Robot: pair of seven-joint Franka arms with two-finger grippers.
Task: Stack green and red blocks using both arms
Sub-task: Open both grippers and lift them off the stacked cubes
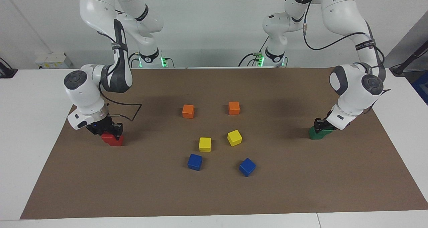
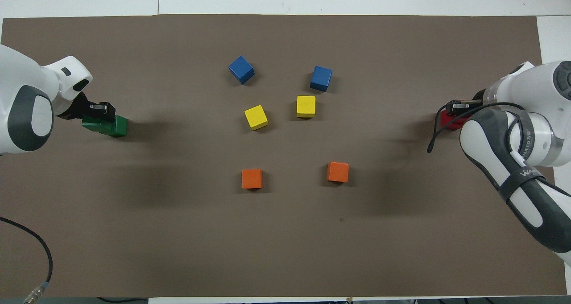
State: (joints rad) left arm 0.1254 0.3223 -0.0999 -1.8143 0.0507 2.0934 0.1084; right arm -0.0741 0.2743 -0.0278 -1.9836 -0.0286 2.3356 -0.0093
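Note:
At the right arm's end of the brown mat, two red blocks stand one on the other, the upper one slightly askew. My right gripper is down on the upper one with its fingers around it; in the overhead view the arm hides most of the red blocks. At the left arm's end, two green blocks stand one on the other. My left gripper holds the upper green block over the lower green block.
In the middle of the mat lie two orange cubes nearest the robots, two yellow cubes farther out, and two blue cubes farthest. White table surrounds the mat.

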